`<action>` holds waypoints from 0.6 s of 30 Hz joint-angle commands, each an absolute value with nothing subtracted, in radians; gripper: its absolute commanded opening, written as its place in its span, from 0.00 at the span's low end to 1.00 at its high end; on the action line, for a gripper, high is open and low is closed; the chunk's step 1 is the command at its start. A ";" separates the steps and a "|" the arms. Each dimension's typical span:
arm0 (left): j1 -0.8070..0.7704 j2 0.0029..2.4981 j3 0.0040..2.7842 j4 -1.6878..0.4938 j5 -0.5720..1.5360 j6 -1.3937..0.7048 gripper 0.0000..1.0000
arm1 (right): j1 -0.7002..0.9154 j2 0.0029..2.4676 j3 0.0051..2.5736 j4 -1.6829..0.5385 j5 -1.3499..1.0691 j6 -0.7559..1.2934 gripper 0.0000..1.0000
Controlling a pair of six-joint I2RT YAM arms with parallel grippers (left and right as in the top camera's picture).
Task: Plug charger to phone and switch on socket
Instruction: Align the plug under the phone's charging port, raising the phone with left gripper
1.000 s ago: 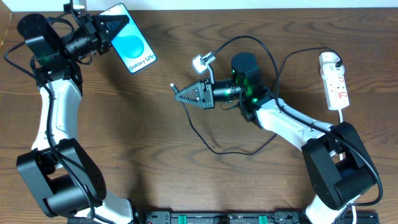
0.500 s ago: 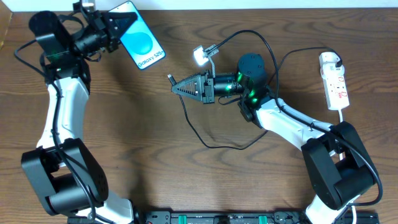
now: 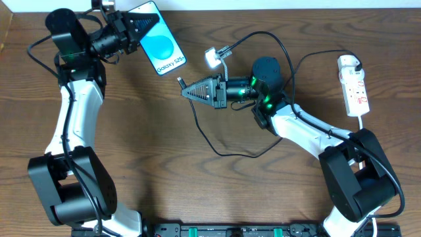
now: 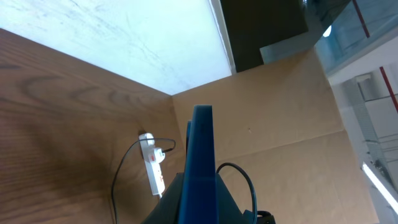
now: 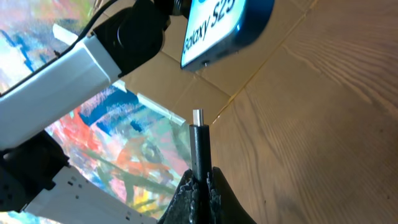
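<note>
Blue-screened and glossy, the phone (image 3: 162, 49) hangs pinched in our left gripper (image 3: 146, 25) at far left; our right gripper (image 3: 185, 92) pinches the thin black charger (image 3: 237, 155); the white socket (image 3: 354, 89) lies right. Left wrist: phone edge-on, slim. Right wrist: we should square the connector tip (image 5: 198, 138) to the phone's bottom edge.

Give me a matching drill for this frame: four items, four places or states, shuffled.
1 phone
2 charger connector
3 power strip
4 charger cable

A lies at the far right of the table
B clamped in the left gripper
C loops across the table's middle
D sticks out of the shut right gripper

Pairs: 1-B, 2-D, 3-A, 4-C
</note>
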State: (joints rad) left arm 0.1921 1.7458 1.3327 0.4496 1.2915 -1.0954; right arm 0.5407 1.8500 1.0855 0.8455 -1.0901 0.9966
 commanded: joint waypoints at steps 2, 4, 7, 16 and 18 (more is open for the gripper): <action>0.188 1.745 1.343 0.459 1.277 -1.074 0.07 | 0.539 1.856 1.098 0.854 -1.047 1.034 0.01; 0.188 1.745 1.343 0.459 1.277 -1.074 0.08 | 0.539 1.856 1.098 0.854 -1.043 1.044 0.01; 0.188 1.745 1.343 0.459 1.278 -1.074 0.07 | 0.539 1.856 1.098 0.854 -1.030 1.064 0.01; 0.188 1.745 1.343 0.458 1.279 -1.074 0.07 | 0.540 1.856 1.098 0.862 -1.020 1.084 0.01; 0.188 1.745 1.343 0.458 1.279 -1.074 0.07 | 0.540 1.856 1.098 0.862 -1.020 1.083 0.01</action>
State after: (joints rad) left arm 0.1879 1.7458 1.3327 0.4496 1.2762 -1.0912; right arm 0.5411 1.8500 1.0855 0.8574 -1.0321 1.0729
